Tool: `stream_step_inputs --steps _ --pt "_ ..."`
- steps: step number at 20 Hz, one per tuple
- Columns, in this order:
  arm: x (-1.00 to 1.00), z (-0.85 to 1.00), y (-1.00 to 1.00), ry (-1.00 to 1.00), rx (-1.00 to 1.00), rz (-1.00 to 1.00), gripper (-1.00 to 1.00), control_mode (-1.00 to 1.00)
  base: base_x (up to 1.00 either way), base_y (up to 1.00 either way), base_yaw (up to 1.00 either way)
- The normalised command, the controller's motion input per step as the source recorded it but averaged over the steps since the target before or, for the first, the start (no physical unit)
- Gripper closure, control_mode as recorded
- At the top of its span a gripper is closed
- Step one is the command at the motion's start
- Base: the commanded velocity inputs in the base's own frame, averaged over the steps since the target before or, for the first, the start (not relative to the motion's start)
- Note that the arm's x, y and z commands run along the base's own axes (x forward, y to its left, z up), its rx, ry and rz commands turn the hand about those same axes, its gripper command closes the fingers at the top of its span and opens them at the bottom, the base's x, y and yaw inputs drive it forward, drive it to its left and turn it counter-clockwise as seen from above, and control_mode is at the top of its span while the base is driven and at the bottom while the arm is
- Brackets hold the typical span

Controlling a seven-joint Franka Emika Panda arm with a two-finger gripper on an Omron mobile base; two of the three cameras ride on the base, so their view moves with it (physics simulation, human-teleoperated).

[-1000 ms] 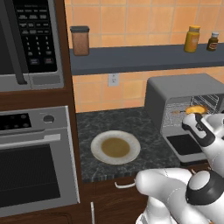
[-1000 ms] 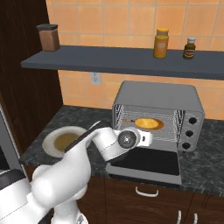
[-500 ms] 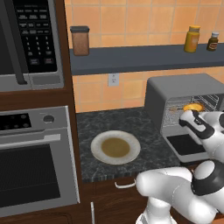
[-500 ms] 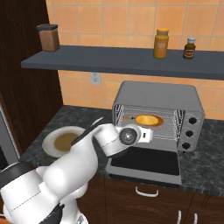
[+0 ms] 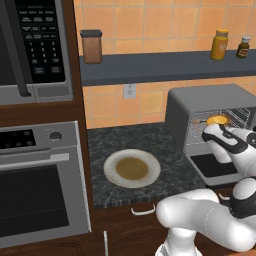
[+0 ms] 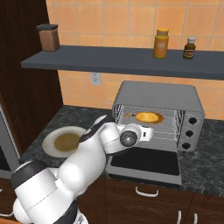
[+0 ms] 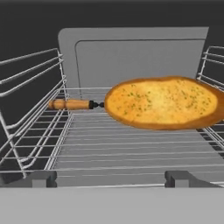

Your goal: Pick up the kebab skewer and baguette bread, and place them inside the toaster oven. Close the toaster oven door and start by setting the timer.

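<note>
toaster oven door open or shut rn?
Open: the toaster oven door lies folded down flat, with the baguette bread visible on the rack.

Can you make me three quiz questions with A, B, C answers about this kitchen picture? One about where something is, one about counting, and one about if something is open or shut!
1. Where is the baguette bread?
A. On the plate
B. On the wire rack inside the toaster oven
C. On the shelf

2. How many jars and bottles stand on the shelf?
A. One
B. Three
C. Five

3. How is the toaster oven door?
A. Folded down open
B. Shut tight
C. Taken off

Answers:
1. B: the golden loaf lies on the rack, with the kebab skewer beside it.
2. B: a brown jar, a yellow bottle and a small dark bottle.
3. A: the dark glass panel lies flat in front of the oven, and the open gripper faces inside.
</note>
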Motion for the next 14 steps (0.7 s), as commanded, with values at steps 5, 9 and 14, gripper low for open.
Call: stream_step_inputs --steps 5,9,14 --pt "0.29 0.00 0.00 0.00 0.00 0.01 -1.00 -1.00 0.00 0.00 0.00" --pt "0.16 0.00 -0.01 0.00 0.00 0.03 -1.00 -1.00 0.00 0.00 0.00" --pt "0.17 0.00 -0.01 0.00 0.00 0.04 -1.00 -1.00 0.00 0.00 0.00"
